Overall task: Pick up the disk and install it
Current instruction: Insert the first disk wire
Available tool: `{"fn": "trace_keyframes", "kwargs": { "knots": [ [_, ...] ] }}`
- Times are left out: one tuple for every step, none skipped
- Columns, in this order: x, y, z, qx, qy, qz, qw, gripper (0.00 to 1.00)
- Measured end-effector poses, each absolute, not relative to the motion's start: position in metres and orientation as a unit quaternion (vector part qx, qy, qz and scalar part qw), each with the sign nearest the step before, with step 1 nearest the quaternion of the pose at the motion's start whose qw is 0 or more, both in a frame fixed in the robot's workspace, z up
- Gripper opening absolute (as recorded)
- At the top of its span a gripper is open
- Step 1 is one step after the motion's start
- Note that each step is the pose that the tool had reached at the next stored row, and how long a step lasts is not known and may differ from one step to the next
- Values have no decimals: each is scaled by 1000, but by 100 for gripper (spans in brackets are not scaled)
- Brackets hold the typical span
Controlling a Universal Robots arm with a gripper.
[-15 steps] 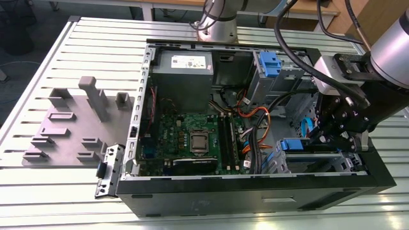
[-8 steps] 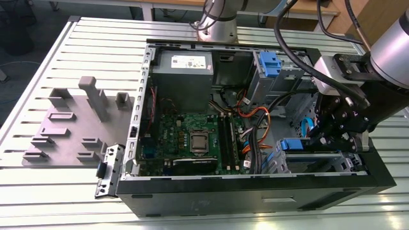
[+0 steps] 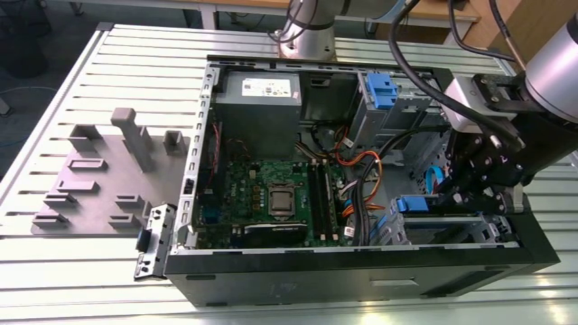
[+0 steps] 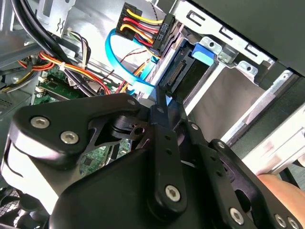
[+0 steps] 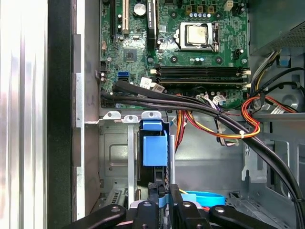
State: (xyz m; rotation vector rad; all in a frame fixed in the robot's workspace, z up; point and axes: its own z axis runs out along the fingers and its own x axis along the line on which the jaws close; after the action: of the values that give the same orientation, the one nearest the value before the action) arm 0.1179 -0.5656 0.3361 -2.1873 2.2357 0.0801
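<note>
At lower right of the exterior view, the gripper [image 3: 478,196] works inside the drive cage [image 3: 451,227] — installing step.
Its fingers look clamped on the disk [image 5: 155,150], upright in the cage slot; seating it squarely needs a straight push — cables [image 5: 190,102] run close by.

The counter [image 3: 108,61], a ribbed metal surface, is carrying an open computer case [image 3: 361,264] towards the exterior view's right. A grey fixture plate [image 3: 99,183] with upright blocks is lying on it, just beside the case, towards the exterior view's left.

Ribbed metal table [image 3: 63,101], dark floor [image 3: 27,40] beyond
</note>
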Motion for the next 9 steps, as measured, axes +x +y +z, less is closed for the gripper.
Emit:
{"fn": "trace_keyframes", "kwargs": {
  "knots": [
    [118,-566,338,-699,715,26,6,24],
    [118,-566,340,-699,715,26,6,24],
    [118,-566,342,-699,715,26,6,24],
    [118,-566,345,-699,715,26,6,24],
    [118,-566,348,-699,715,26,6,24],
    [118,-566,351,-699,715,26,6,24],
    [118,-566,355,-699,715,26,6,24],
    [118,-566,357,-699,715,26,6,24],
    [118,-566,359,-699,715,26,6,24]
  ]
}}
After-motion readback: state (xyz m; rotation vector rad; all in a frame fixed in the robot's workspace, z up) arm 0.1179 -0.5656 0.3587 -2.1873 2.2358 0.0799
